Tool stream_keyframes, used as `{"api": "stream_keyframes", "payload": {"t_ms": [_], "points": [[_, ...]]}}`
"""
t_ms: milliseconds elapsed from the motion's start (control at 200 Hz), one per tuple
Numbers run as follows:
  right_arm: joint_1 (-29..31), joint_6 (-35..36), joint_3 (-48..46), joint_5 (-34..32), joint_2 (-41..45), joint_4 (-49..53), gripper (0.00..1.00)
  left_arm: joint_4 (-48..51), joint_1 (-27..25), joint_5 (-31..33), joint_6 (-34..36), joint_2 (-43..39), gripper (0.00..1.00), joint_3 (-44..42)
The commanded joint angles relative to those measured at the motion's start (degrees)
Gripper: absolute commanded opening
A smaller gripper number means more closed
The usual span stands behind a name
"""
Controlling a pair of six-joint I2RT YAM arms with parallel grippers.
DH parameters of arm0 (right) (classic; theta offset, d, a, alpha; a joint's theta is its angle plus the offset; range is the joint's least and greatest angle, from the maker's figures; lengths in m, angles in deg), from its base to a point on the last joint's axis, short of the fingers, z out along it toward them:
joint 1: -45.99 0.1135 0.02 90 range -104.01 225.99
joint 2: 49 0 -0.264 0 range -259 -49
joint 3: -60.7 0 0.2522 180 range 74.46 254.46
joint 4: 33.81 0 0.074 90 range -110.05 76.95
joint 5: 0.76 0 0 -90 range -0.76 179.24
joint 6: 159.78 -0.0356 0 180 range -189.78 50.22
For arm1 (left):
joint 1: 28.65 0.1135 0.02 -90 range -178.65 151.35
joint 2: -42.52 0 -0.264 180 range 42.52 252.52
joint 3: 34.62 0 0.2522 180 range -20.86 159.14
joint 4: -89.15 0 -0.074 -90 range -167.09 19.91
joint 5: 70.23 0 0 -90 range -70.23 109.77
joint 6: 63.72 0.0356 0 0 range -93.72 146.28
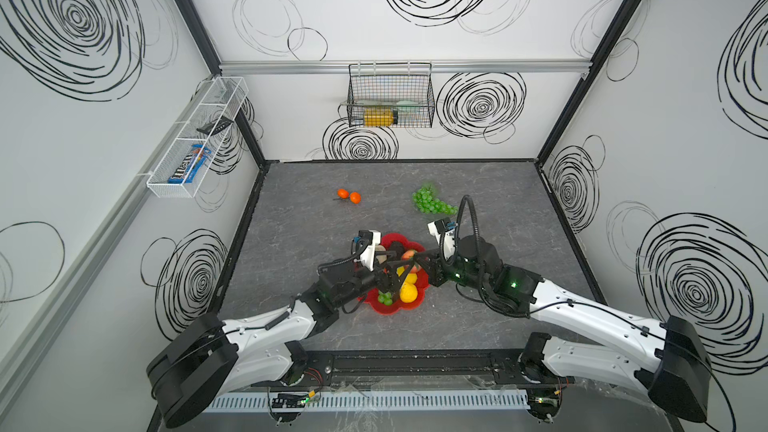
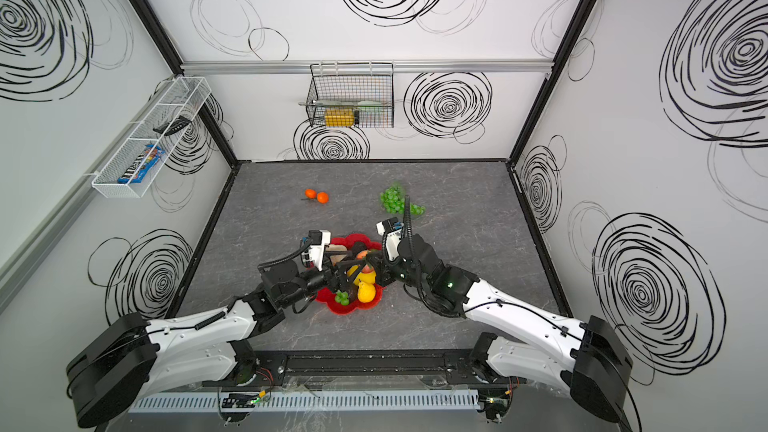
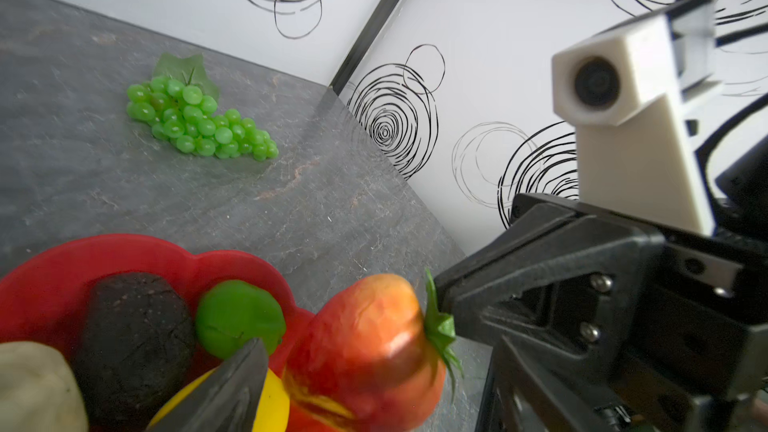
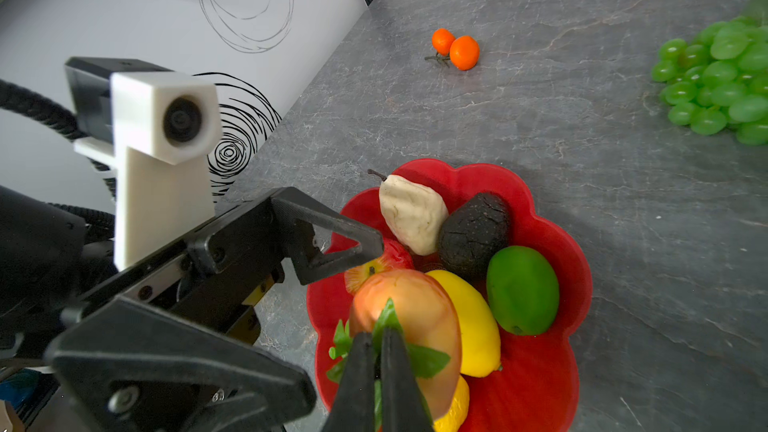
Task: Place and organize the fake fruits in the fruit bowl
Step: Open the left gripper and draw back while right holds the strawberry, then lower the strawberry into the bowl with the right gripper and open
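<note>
The red fruit bowl sits mid-table and holds a cream pear, a dark avocado, a lime, a lemon, a red apple and a small green grape sprig. My right gripper is shut on the green leaf cap of the strawberry, which hangs just above the bowl. My left gripper is open, one finger on each side of the strawberry without touching it. Two oranges and a large bunch of green grapes lie on the table behind the bowl.
A black wire basket with a yellow bottle hangs on the back wall. A white mesh tray is fixed to the left wall. Both arms meet over the bowl, their wrists close together. Walls close off three sides of the table.
</note>
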Motion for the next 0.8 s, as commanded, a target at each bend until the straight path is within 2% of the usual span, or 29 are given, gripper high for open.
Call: {"api": "stream_keyframes", "payload": {"t_ms": [0, 150, 365, 495, 675, 796], "points": [[-0.5, 1.8, 3.1, -1.5, 0.7, 1.5, 0.03, 2.8, 1.6, 3.8, 1.5, -5.9, 0.93, -1.8], [-2.4, 3.4, 4.5, -0.4, -0.2, 2.8, 0.03, 10.3, 6.9, 8.5, 1.8, -18.6, 0.96, -5.4], [-4.1, 4.0, 6.3, 1.9, -2.6, 2.8, 0.03, 28.8, 15.4, 17.1, 2.3, -40.0, 0.98, -9.3], [-3.6, 3.9, 8.3, 2.9, -5.6, 2.7, 0.03, 37.7, 18.6, 22.0, 2.1, -50.8, 0.99, -10.1], [0.1, 3.2, 12.8, 2.7, -12.1, 2.5, 0.04, 44.6, 19.5, 28.8, 2.2, -59.7, 0.99, -10.2], [3.5, 2.4, 16.8, 1.9, -17.7, 2.8, 0.04, 49.2, 19.5, 33.9, 1.5, -60.9, 0.99, -9.3]]}}
